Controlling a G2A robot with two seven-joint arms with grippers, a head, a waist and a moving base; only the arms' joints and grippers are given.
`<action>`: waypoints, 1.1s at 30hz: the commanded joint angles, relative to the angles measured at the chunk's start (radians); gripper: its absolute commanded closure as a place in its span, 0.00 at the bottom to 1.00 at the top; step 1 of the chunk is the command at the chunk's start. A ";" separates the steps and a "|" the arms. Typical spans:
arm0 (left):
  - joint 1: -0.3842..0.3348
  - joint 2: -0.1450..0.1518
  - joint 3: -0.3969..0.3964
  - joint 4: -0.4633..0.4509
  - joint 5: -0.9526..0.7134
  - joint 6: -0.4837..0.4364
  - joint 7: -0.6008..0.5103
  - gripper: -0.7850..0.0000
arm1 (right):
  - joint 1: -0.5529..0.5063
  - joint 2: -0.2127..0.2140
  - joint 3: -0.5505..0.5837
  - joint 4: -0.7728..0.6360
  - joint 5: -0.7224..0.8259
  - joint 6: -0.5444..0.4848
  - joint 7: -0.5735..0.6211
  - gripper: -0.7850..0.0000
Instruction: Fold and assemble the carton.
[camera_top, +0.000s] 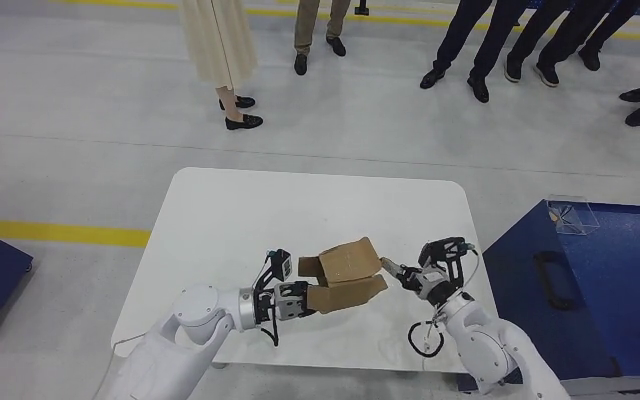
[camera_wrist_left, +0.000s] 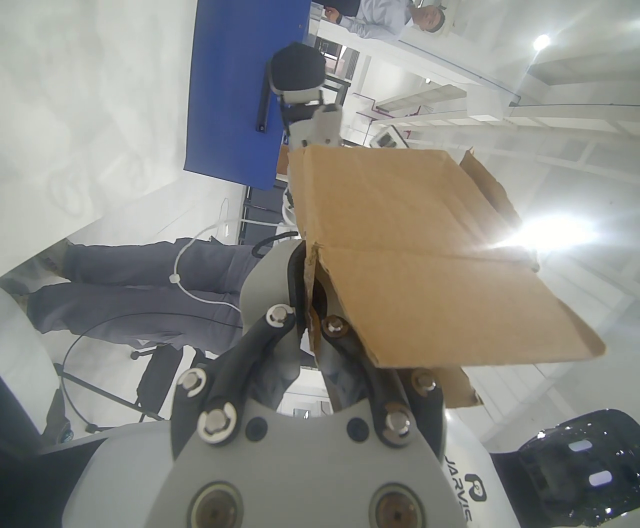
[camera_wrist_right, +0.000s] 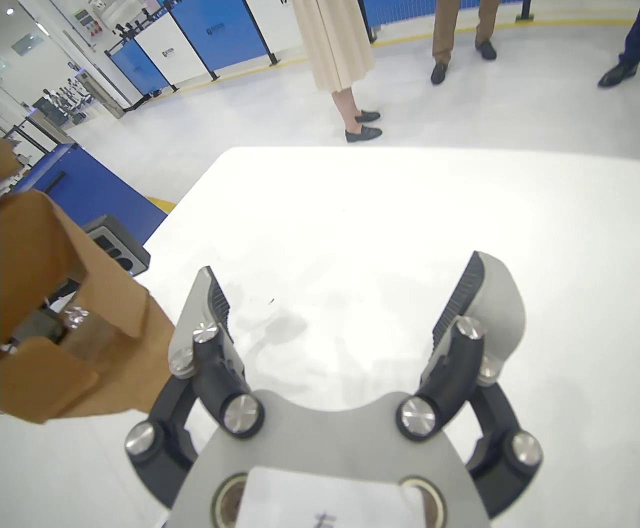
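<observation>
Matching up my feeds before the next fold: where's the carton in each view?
Top view: carton above the table's near half, between left gripper and right gripper.
Left wrist view: carton clamped in the left gripper, stretching away from it.
Right wrist view: carton beside the open right gripper.
Shared landmark: the right gripper, at the carton's end opposite the left gripper.

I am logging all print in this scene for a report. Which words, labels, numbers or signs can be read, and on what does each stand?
Brown cardboard carton: no print on the faces shown.
White arm shell: sideways dark maker's mark; a brand name, so not quoted.
Blue and white barrier panels: small marks, too small to read.
White label at the right wrist: dark mark cut by the edge, unreadable.
</observation>
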 joint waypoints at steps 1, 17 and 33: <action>-0.001 0.000 0.000 0.005 -0.003 0.001 -0.002 1.00 | 0.014 -0.002 -0.025 0.041 0.065 -0.038 0.077 0.00; -0.017 -0.007 0.015 0.022 -0.004 0.008 -0.002 1.00 | 0.025 0.006 0.048 0.071 0.521 -0.228 0.287 0.00; -0.010 -0.004 0.013 -0.004 0.028 0.024 -0.008 1.00 | 0.013 0.010 0.051 -0.009 0.485 -0.210 0.250 0.00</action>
